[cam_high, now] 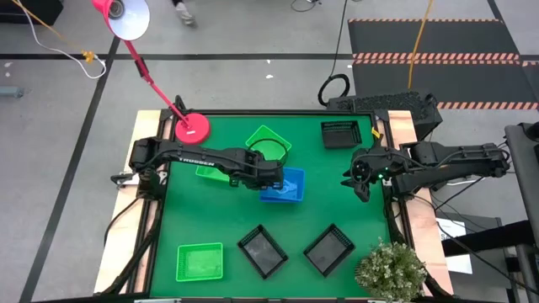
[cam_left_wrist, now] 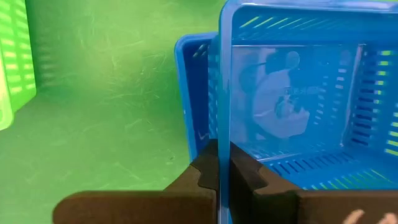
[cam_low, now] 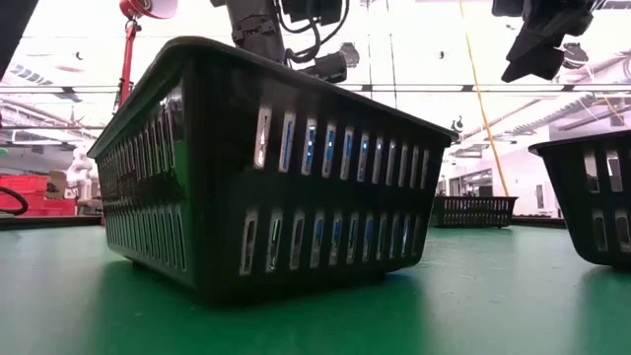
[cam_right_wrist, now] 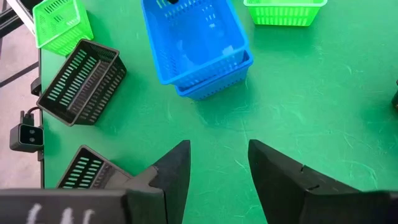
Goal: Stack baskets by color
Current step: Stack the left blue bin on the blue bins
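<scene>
Two blue baskets sit at mid-table, the upper one (cam_left_wrist: 292,93) (cam_right_wrist: 189,37) nested slightly askew in the lower one (cam_left_wrist: 193,93) (cam_right_wrist: 214,84). My left gripper (cam_high: 271,178) (cam_left_wrist: 219,158) is shut on the upper one. My right gripper (cam_high: 358,181) (cam_right_wrist: 219,155) hangs open above the table's right side, touching nothing. Green baskets lie at the far middle (cam_high: 268,141), under my left arm (cam_high: 209,172) and at the near left (cam_high: 200,261). Black baskets stand at the far right (cam_high: 341,133) and near edge (cam_high: 263,250) (cam_high: 328,249). My left gripper pinches the upper blue basket's wall (cam_left_wrist: 224,134) on the side toward the table's left, one finger inside the basket and one outside. The fingers come steeply from above and lie across the rim. The basket rests in the lower blue basket.
A red lamp base (cam_high: 192,128) stands at the far left corner and a plant (cam_high: 389,269) at the near right corner. In the low view a black basket (cam_low: 266,168) fills the foreground. Bare green mat lies between the blue baskets and my right gripper.
</scene>
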You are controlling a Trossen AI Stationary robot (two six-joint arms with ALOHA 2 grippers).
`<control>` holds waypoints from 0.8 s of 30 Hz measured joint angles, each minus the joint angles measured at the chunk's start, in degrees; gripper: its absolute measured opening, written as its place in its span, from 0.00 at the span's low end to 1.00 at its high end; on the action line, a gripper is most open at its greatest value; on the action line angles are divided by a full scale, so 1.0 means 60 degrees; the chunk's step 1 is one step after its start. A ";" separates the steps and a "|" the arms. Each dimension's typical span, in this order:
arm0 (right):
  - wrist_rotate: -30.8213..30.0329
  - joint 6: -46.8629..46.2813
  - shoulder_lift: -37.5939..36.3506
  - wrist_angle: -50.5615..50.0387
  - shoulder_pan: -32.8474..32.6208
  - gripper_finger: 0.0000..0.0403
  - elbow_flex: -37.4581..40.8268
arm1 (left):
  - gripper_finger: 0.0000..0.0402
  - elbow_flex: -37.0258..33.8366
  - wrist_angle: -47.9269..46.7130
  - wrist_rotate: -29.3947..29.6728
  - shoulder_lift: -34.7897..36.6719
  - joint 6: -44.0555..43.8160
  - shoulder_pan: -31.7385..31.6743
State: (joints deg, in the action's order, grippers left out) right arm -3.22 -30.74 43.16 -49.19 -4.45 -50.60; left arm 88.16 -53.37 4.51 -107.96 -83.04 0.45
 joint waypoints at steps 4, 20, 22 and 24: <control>0.0000 -0.0004 0.0000 0.0000 0.0000 0.38 0.0002 | 0.03 0.0005 0.0038 0.0211 0.0027 -0.0188 0.0000; 0.0062 -0.0521 0.0000 0.0000 0.0000 0.38 0.0002 | 0.27 0.0004 0.0000 0.0159 0.0022 0.0157 -0.0018; 0.0072 -0.0762 0.0000 0.0000 0.0000 0.38 0.0002 | 0.27 0.0007 -0.0047 0.0051 0.0022 0.0486 -0.0018; 0.0076 -0.0970 -0.0016 0.0000 0.0000 0.38 0.0002 | 0.26 0.0007 -0.0135 0.0021 0.0022 0.0756 -0.0042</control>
State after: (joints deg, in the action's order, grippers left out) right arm -2.76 -36.56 43.06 -49.19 -4.45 -50.59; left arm 88.20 -54.18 4.64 -107.83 -78.50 0.20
